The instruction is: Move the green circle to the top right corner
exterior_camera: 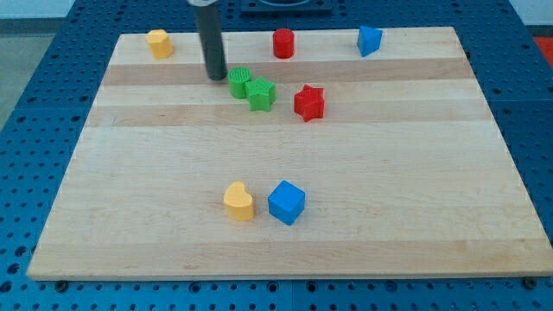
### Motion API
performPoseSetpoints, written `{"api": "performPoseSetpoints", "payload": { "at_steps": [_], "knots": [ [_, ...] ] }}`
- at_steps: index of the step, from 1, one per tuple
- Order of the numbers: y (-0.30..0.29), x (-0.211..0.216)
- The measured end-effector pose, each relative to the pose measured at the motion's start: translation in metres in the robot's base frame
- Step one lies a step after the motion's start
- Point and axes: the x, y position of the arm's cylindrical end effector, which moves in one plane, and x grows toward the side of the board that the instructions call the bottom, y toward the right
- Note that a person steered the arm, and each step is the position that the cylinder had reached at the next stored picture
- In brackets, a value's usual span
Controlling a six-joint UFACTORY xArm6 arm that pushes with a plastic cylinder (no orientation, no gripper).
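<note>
Green circle (239, 82), a light, stiff, slippery puck just right of my tip (216, 78), is best pushed on its left side; nothing is clamped, the green star (261, 94) is touching it

No readable text (or labels) anywhere.

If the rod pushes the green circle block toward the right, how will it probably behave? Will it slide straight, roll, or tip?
The green circle looks low and flat-standing, so it probably slides rather than tips. Its round side may let it slip off my tip, which sits just at its left. The green star touches it on the right, so both will likely move together at first.
</note>
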Motion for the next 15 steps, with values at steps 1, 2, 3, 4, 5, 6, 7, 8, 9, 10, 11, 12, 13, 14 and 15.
{"api": "performPoseSetpoints", "payload": {
  "at_steps": [1, 2, 3, 4, 5, 6, 7, 8, 9, 10, 11, 12, 13, 14, 15],
  "knots": [
    [-0.025, 0.025],
    [-0.021, 0.031],
    [-0.007, 0.024],
    [0.013, 0.021],
    [0.038, 0.021],
    [0.068, 0.021],
    [0.093, 0.020],
    [0.113, 0.013],
    [0.126, 0.001],
    [0.140, -0.003],
    [0.171, -0.004],
    [0.198, -0.010],
    [0.221, -0.019],
    [0.245, -0.019],
    [0.269, -0.022]
  ]
}}
